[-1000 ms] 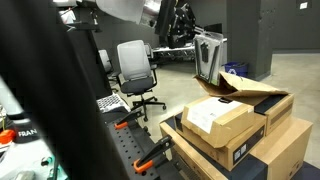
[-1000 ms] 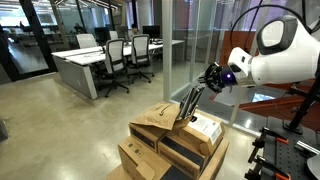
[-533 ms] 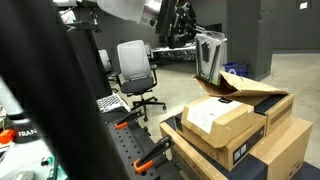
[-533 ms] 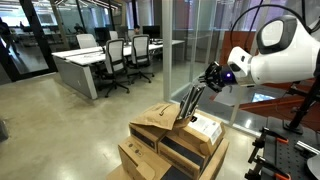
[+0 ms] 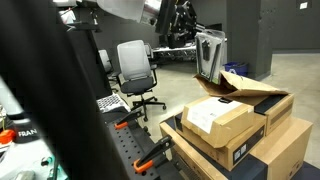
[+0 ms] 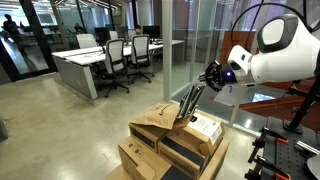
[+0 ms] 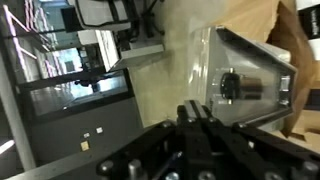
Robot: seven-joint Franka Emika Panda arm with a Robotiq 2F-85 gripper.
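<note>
Nothing has moved in the last second, so the work is paused. The claw [image 6: 209,79] stays closed at the top edge of a grey plastic tray [image 5: 210,57]. The tray stands tilted in the open paper mailer [image 5: 255,92], at 1 o'clock from the claw in the wrist view. I cannot tell whether the claw actually pinches it.

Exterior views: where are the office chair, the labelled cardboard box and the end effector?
office chair [image 5: 133,60]: an exterior view, on its backrest.
labelled cardboard box [image 5: 218,118]: an exterior view, on its top face.
end effector [image 6: 205,82]: an exterior view, between its fingertips.

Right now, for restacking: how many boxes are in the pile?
5: box under the open paper mailer, labelled box beside it, dark-topped box underneath, two large boxes lowest; more may be hidden.
</note>
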